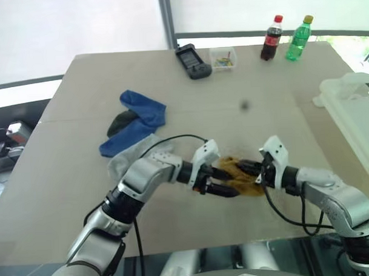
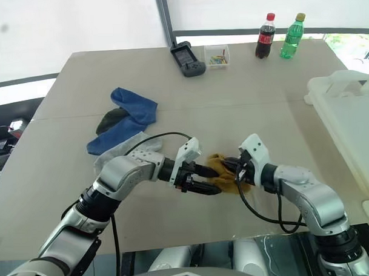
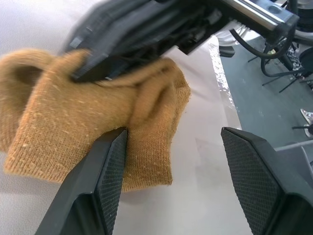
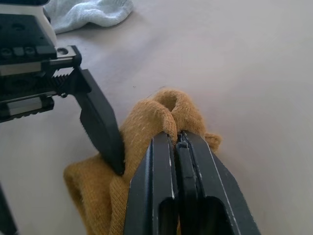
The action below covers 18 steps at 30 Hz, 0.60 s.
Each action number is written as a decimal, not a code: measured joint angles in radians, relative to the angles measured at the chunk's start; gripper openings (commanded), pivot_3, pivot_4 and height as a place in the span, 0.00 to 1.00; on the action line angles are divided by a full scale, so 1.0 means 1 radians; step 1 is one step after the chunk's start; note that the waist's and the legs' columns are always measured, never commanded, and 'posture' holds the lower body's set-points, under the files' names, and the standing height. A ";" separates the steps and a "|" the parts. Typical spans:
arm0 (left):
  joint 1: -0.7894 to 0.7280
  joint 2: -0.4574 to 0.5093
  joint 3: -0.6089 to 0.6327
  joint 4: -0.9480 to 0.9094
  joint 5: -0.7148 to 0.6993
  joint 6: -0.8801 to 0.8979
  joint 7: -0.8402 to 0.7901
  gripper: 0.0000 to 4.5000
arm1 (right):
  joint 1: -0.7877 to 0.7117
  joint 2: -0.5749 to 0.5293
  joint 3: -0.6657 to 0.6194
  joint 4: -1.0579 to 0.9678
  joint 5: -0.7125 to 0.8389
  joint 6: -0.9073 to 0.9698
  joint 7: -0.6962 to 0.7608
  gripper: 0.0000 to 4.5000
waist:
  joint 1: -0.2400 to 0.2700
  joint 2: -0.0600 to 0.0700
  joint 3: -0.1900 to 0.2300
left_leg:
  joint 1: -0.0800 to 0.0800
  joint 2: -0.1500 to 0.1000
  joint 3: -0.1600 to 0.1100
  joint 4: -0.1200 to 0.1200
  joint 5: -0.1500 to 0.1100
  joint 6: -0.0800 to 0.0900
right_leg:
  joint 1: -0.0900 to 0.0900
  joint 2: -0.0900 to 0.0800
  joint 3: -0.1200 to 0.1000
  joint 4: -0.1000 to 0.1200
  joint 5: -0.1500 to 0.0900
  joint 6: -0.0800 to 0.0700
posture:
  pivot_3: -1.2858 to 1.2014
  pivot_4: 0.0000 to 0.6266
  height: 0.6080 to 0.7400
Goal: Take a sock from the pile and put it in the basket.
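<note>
A mustard-yellow sock (image 1: 242,179) lies crumpled near the table's front edge, apart from the pile. My right gripper (image 4: 177,138) is shut on a raised fold of it. My left gripper (image 3: 173,134) stands open on the sock's other side, one finger (image 3: 107,166) resting against the knit and the other over bare table. The pile (image 1: 134,130) lies to the left: a royal blue sock (image 1: 141,115), a black one (image 1: 120,122) and a light grey one (image 1: 131,153). The white basket (image 2: 347,117) stands at the table's right edge.
At the table's far edge stand a black handset (image 1: 193,61), a small clear box of coloured bits (image 1: 223,57), a cola bottle (image 1: 272,38) and a green bottle (image 1: 298,38). A black cable loops over my left forearm.
</note>
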State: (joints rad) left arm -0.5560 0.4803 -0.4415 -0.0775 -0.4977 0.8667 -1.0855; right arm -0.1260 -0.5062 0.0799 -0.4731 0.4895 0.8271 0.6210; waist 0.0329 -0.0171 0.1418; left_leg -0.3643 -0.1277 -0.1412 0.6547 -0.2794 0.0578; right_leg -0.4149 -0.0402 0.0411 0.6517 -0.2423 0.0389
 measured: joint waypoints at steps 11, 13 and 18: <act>-0.022 0.028 -0.006 0.014 0.017 -0.006 -0.069 0.72 | 0.102 -0.070 -0.055 -0.095 0.063 0.062 -0.018 0.00 | -0.008 0.000 0.000 | 0.000 0.000 0.000 0.000 0.000 0.000 | 0.000 0.000 0.000 -0.001 0.000 0.000 | 0.52 0.24 1.00; -0.031 0.015 -0.005 0.022 0.020 -0.006 -0.073 0.72 | 0.113 -0.090 -0.036 -0.101 0.040 0.048 -0.019 0.00 | -0.010 0.000 0.000 | 0.000 0.000 0.000 0.000 0.000 0.000 | 0.000 0.000 0.000 -0.001 0.000 0.000 | 0.52 0.24 1.00; -0.068 -0.030 0.045 0.059 -0.012 0.021 -0.073 0.72 | 0.130 -0.125 0.036 -0.097 -0.046 -0.044 -0.018 0.00 | -0.015 0.000 0.000 | 0.000 0.000 0.000 0.000 0.000 0.000 | 0.000 0.000 0.000 0.000 0.000 0.000 | 0.52 0.24 1.00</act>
State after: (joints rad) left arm -0.6237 0.4505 -0.3961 -0.0184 -0.5101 0.8873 -1.1586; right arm 0.0039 -0.6316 0.1154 -0.5696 0.4434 0.7826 0.6030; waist 0.0181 -0.0175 0.1416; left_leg -0.3642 -0.1277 -0.1413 0.6550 -0.2794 0.0579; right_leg -0.4147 -0.0402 0.0406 0.6516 -0.2423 0.0391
